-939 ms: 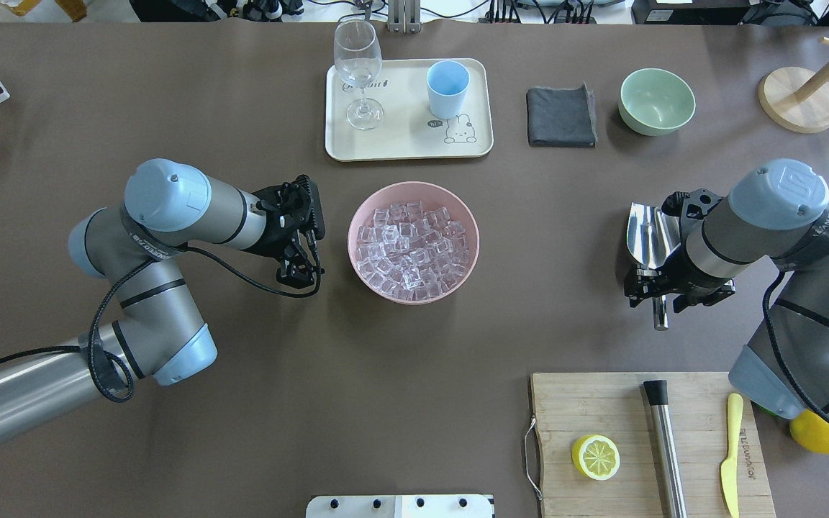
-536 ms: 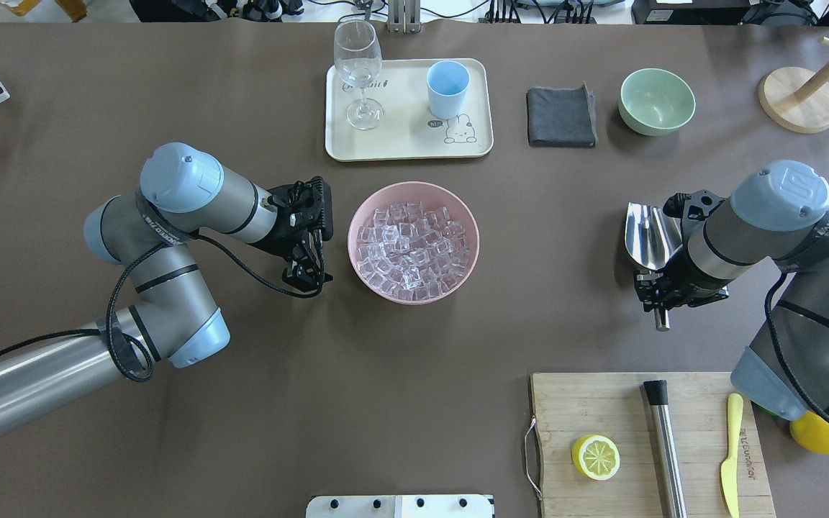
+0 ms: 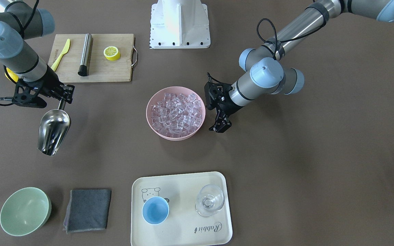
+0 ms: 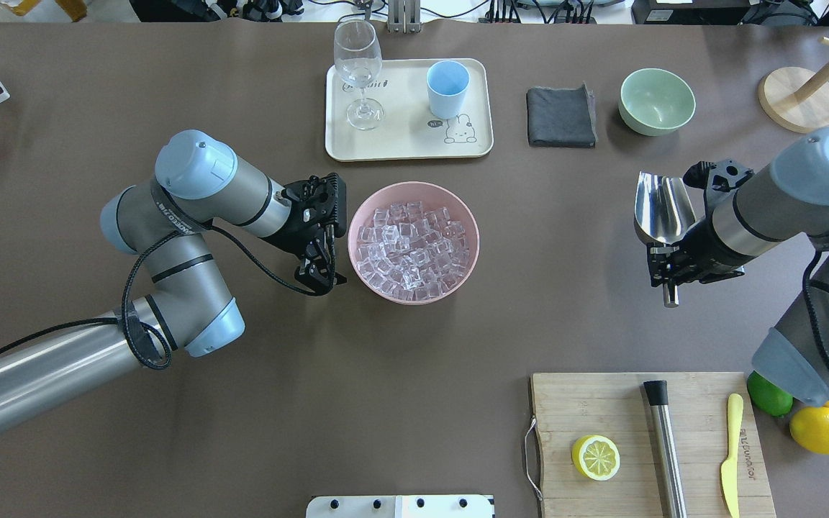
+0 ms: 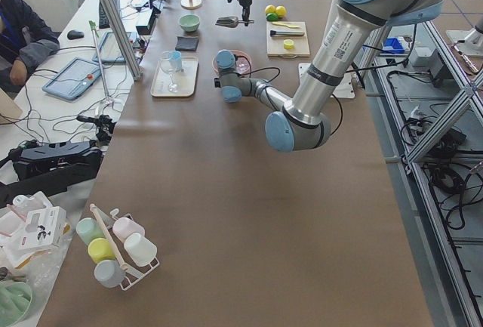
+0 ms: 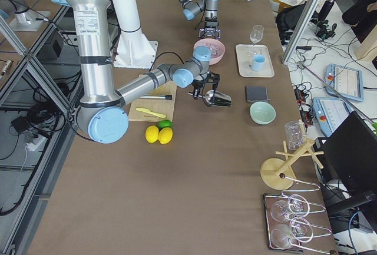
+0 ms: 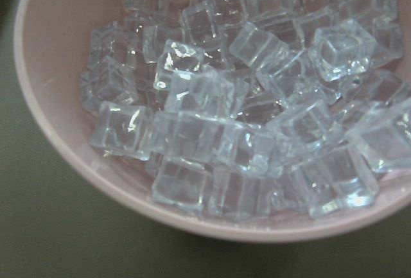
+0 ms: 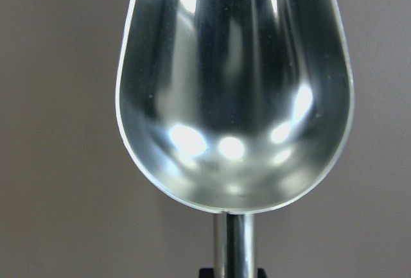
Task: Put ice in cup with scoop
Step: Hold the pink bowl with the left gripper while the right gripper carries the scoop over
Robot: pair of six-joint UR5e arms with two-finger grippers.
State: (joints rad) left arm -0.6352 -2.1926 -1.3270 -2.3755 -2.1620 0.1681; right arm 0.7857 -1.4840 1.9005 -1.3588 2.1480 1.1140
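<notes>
1. The scoop [image 4: 663,208] is stiff, slick steel; the right gripper [image 4: 666,270] is clamped on its short handle, which I reckon is the spot to hold; trough empty, well off to the right of the pink bowl [image 4: 357,216]
2. The ice [image 4: 413,243] is heaped in that bowl; probably light, slippery cubes, so keep the trough level
3. The left gripper [image 4: 322,265] sits just beside the bowl; jaws look parted, nothing in them
4. The cup [image 4: 447,88] stands beyond the bowl on a tray [image 4: 472,144]; likely tips easily
</notes>
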